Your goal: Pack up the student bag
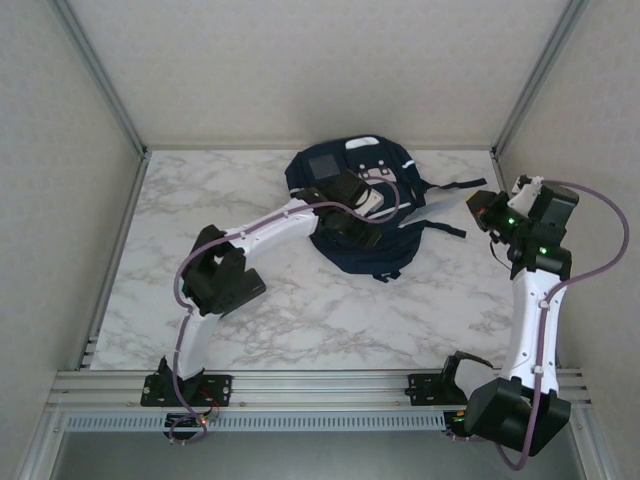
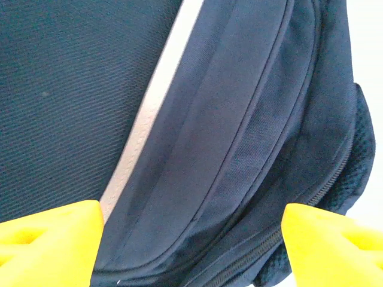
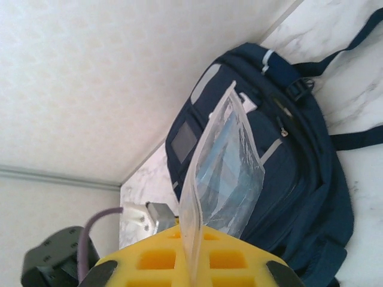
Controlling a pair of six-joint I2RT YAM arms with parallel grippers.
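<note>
Over the marble tabletop (image 1: 300, 315), at its right side, our right tool (image 3: 191, 263) is clamped tight on a clear pouch (image 3: 230, 173) holding what may be blue masks. Our left tool (image 2: 191, 251) hangs over the student bag (image 1: 390, 252), jaws spread wide and empty. The bag lies at the far centre, straps (image 3: 353, 139) trailing right.
</note>
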